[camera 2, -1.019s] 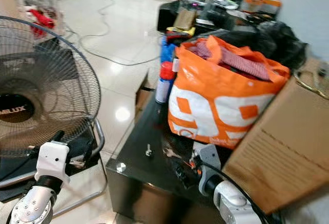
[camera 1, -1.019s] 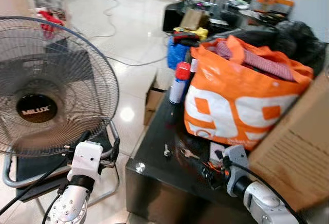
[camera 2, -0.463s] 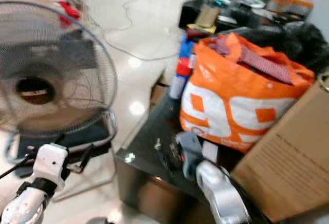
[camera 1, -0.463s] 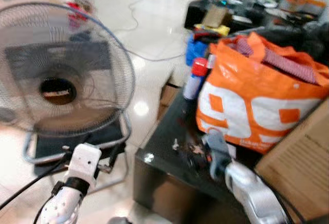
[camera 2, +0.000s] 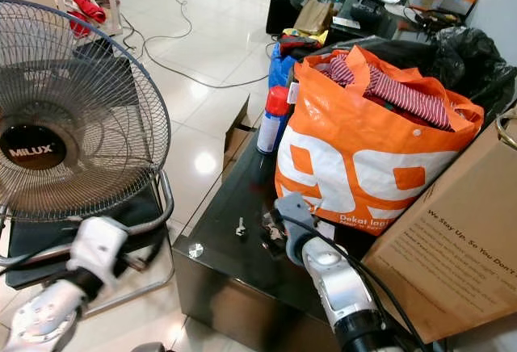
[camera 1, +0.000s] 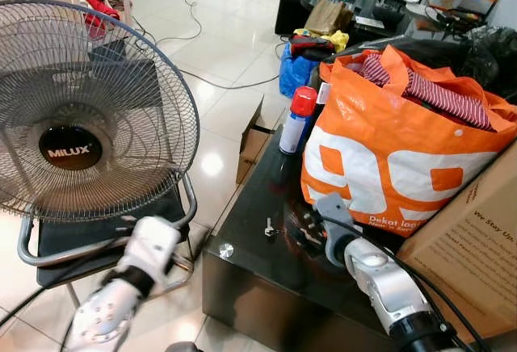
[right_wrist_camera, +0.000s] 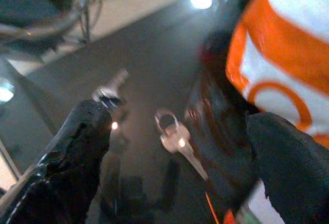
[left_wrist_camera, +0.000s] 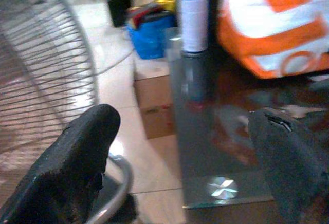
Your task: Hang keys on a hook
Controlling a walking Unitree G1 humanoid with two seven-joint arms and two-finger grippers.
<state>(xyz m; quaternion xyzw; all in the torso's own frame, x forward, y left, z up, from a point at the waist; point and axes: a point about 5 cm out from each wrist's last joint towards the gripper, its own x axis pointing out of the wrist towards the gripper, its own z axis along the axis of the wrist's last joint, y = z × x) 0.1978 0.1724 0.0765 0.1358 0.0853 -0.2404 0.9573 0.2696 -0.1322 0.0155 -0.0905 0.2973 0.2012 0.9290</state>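
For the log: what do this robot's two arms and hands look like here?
Both arms are silver metal tubes with rounded joints. The left arm ends in a white wrist block, blurred; the right arm has a grey wrist piece. Thin black cables run along both. Each hand has two long black, rough-textured fingers, seen on the left hand too.

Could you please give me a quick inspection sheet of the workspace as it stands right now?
Surface: glossy black table.
Job's things: keys lying on the table; hook: nothing seen.
Clutter: orange bag of clothes, spray can, cardboard box.
Grippers: right gripper over the keys, jaws open; left gripper beside the table, jaws open.
Cables: dark cable across the floor.
Surroundings: fan on a chair, tiled floor.
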